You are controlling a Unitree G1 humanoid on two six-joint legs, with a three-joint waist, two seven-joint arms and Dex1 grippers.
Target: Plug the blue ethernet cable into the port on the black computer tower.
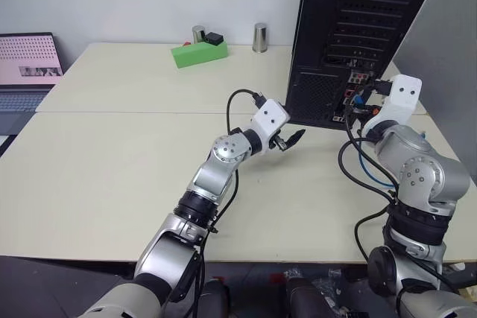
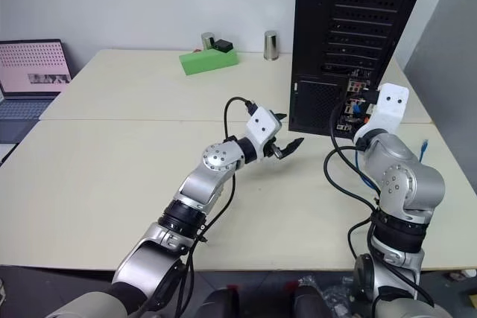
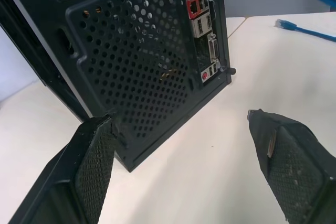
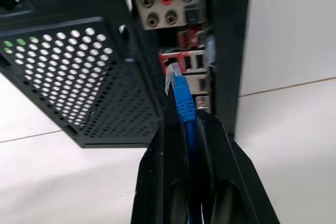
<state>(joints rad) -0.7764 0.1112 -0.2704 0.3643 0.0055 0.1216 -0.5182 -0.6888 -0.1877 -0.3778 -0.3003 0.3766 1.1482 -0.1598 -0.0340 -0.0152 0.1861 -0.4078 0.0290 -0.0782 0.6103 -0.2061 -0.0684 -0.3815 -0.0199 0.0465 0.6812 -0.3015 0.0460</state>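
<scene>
Tower (image 1: pixel 350 27) stands on table (image 1: pixel 112 184), box (image 1: pixel 199 53) left.

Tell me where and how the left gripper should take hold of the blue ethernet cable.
Judging from the pose: grip the blue ethernet cable on its cord just behind the right gripper, which pinches it near the plug. Come from the open table side; the black computer tower blocks the far side.

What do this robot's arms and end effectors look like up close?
Each arm is a chain of rounded silver-grey segments with black rings at the joints and loose black cables. A white block sits at each wrist. The left end effector and right end effector have two black fingers with dotted, textured pads.
</scene>
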